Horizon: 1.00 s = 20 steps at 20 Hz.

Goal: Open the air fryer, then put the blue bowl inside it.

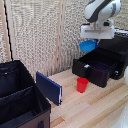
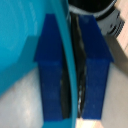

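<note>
at the exterior view's left sits a large black fabric-sided case (image 1: 17,95), open at the top, filling the lower corner. just to its right a dark-blue flat panel (image 1: 49,87) stands upright on edge on the pale wooden table (image 1: 95,107), close against the case. further right, out on the bare wood, a red cup (image 1: 82,84) stands upright, apart from the panel and just in front of the drawer.

right of the cup is the air fryer (image 1: 112,55), a black boxy body at the exterior view's right edge, with its drawer (image 1: 95,67) slid out toward the cup so the dark hollow of the basket shows from above. the air fryer handle cannot be made out against the black front face.

above the open drawer hangs the gripper (image 1: 92,40), a white block at the end of the bulky white-and-grey arm (image 1: 102,12). the blue bowl (image 1: 88,46) is held in the air beneath it, tilted, over the back part of the drawer and clear of the basket.

in the wrist view the two blue fingers (image 2: 50,70) are pressed in on the thin rim of the blue bowl (image 2: 22,45), one on each side of the wall, pinching it between them; the bowl's light-blue inside fills one side of that picture, and dark fryer parts show beyond the fingertips.
</note>
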Tool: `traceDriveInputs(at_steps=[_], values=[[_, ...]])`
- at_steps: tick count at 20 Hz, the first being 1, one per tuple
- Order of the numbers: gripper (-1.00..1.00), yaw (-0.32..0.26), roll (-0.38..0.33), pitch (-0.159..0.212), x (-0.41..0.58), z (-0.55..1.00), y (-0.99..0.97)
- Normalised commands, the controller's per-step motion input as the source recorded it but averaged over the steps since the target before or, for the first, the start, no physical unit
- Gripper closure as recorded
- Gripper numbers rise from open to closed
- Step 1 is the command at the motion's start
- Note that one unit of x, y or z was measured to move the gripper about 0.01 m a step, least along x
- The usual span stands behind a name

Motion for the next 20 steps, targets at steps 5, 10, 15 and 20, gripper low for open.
traceDriveInputs(at_steps=[5,10,15,20], values=[[1.00,-0.034,-0.010,0.000,0.309,-0.31,-0.21],[1.00,-0.208,-0.001,0.012,0.402,-0.24,-0.27],[1.00,-0.220,-0.003,0.094,0.284,-0.17,-0.40],[1.00,-0.077,-0.039,0.086,0.342,-0.24,-0.14]])
